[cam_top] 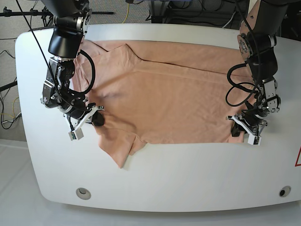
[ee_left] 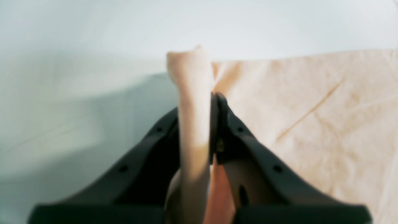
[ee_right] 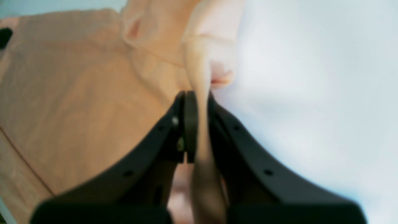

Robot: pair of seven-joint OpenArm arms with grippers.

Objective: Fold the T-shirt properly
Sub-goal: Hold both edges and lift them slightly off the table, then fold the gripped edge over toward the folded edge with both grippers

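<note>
The T-shirt (cam_top: 174, 94) lies spread across the middle of the white table (cam_top: 188, 179), one sleeve trailing toward the lower left of the base view. At the right of that view, the left gripper (cam_top: 237, 128) pinches a bunched fold at the shirt's lower right corner. At the left, the right gripper (cam_top: 97, 120) is clamped on the fabric edge near the sleeve.

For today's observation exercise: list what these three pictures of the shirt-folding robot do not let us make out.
- Left wrist view: T-shirt weave and stitching, blurred.
- Right wrist view: fabric inside the right claw, blurred.
- Base view: the cloth pinched by the left claw, hidden by it; table top's right edge, cut off by the frame.
</note>
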